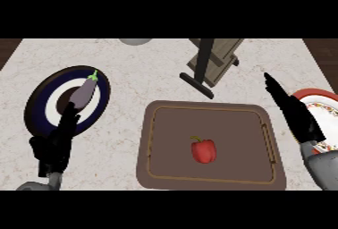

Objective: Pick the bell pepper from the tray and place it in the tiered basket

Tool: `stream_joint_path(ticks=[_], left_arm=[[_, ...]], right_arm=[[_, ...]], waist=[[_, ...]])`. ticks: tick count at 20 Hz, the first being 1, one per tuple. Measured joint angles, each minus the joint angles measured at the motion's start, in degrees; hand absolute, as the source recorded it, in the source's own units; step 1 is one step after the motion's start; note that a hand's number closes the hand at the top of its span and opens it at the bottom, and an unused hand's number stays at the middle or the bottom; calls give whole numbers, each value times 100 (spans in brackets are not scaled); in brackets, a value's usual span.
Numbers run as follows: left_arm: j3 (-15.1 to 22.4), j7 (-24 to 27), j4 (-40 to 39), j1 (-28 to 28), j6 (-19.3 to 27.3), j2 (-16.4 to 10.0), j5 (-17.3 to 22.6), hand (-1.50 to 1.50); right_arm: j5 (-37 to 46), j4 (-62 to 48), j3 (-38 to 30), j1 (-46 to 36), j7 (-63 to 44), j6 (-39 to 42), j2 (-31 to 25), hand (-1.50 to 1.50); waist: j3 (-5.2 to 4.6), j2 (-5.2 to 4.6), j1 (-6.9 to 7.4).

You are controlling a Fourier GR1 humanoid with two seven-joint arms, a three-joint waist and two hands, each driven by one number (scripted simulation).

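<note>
The bell pepper (203, 150) is red and lies inside the brown tray (168, 138), a little left of its middle, stem end towards the far rim. Nothing touches it. The tray sits at the middle of the bench's (132, 125) near edge.

The left hand (52, 150) shows near the bench's near left corner. Its fingers (67, 120) are straight and point away from the robot, their tips overlapping the middle of a dark blue and white plate (41, 100). An eggplant (84, 91) lies on that plate. This hand holds nothing.

The right hand (303, 125) is at the bench's right edge, just beside the tray's right rim. Its fingers (277, 91) are stretched out straight and empty. They slant up over a red-rimmed patterned plate (322, 100); whether they touch it cannot be told.

The tiered basket (221, 51), a wooden frame on a black post, stands at the far edge of the bench, well apart from the pepper.
</note>
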State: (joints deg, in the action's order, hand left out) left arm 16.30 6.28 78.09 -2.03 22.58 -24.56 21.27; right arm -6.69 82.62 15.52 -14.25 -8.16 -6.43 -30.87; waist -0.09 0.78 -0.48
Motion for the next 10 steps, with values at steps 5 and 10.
stream_joint_path(ticks=[5,10], left_arm=[[-140,-50,100,-173,80,-424,-376,0],[-218,-104,81,-194,133,-758,-576,0]], right_arm=[[99,914,-93,250,105,-813,630,150],[695,1081,-584,791,52,-2312,959,-150]], waist=[[8,-6,-89],[17,82,-463]])
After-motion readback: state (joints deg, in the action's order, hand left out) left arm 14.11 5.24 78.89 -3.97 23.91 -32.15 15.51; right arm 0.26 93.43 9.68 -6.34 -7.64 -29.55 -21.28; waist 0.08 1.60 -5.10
